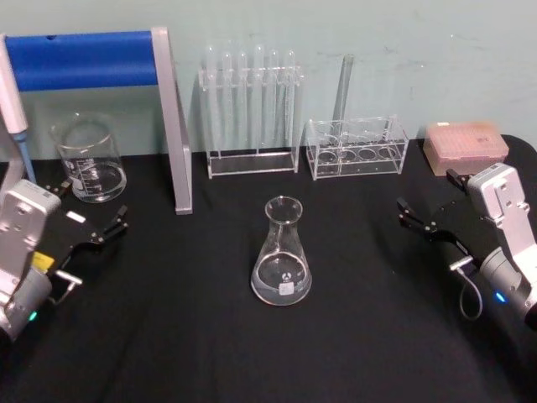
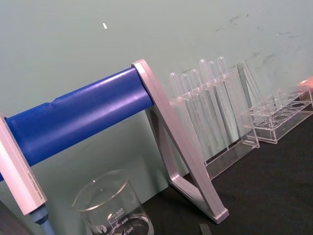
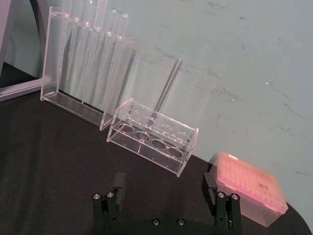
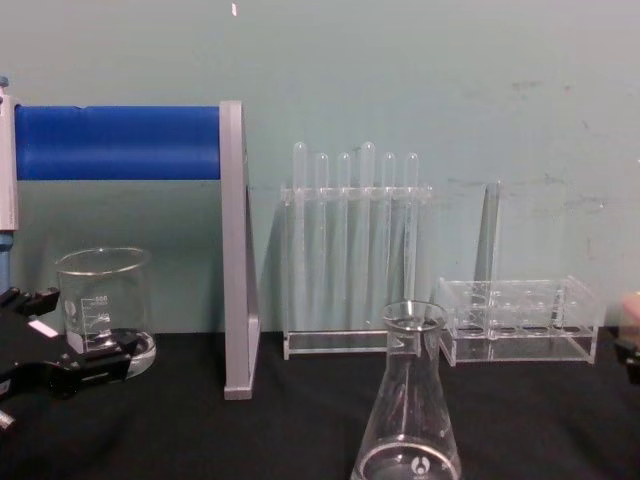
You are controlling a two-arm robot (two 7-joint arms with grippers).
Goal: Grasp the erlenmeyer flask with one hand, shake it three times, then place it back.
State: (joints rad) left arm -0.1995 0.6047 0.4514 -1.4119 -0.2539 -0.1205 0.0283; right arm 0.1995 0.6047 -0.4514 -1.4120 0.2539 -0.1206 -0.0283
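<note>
– Clear glass conical flask (image 4: 405, 420) sits right up front in chest cam: upright on black table top (image 1: 168, 336), mid-table, nothing touching it.
– Claws?
– Left gripper (image 1: 92, 210) is well left of it, fingers spread, holding nothing. Right gripper (image 1: 430, 195) is well to the right, also spread & empty.
– Step?
– Pre-grasp, I'd say; shake & put-back not started. Next move needs one arm to swing in level w/ the neck or upper cone, fingers either side, then close gently, since glass is slick.
– Beyond it?
– Tall clear test-tube rack (image 1: 252, 109) & low clear rack (image 1: 357, 147) at the back. Cylindrical graduated glass beaker (image 1: 88, 159) back left, beside blue-barred grey stand (image 1: 84, 59). Pink tip box (image 1: 466, 144) back right.
– Views differ?
– Head cam gives both claws flanking the flask. Chest cam gives its side profile & flared rim. Right wrist cam gives its own finger gap, aimed at racks & pink box.
</note>
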